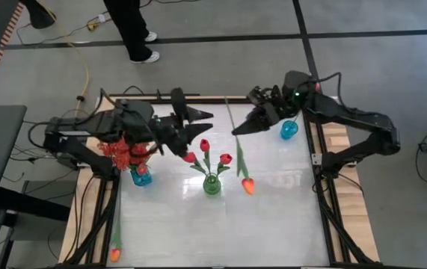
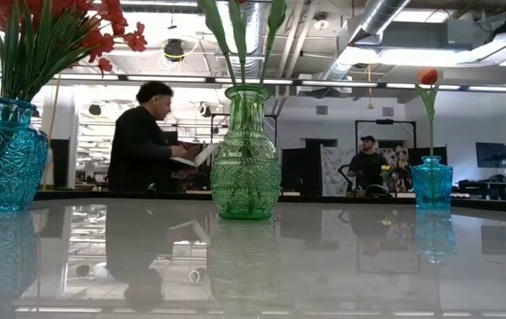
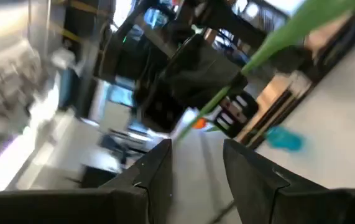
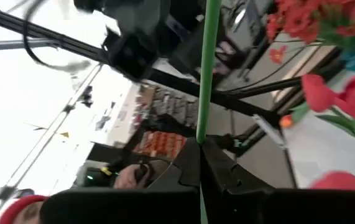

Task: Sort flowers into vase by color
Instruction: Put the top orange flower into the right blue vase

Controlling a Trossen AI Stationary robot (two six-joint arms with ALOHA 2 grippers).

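Observation:
My right gripper is shut on an orange tulip, right of the green glass vase in mid-table. That vase holds three red tulips by their stems. The left blue vase holds bushy red sprays. The right blue vase holds one orange tulip. My left gripper is open and empty, above the table just behind the green vase. It faces the right gripper. My right gripper pinches the orange tulip's thin green stem between its two fingers, some way down from the bare end. The fingers lie across the stem. The tulip is lifted clear, its bloom toward the table's near side; it does not show in the low view.
Another orange tulip lies by the table's near left corner. A person stands beyond the far edge, and others show in the room behind. The white tabletop is bare in front of the vases.

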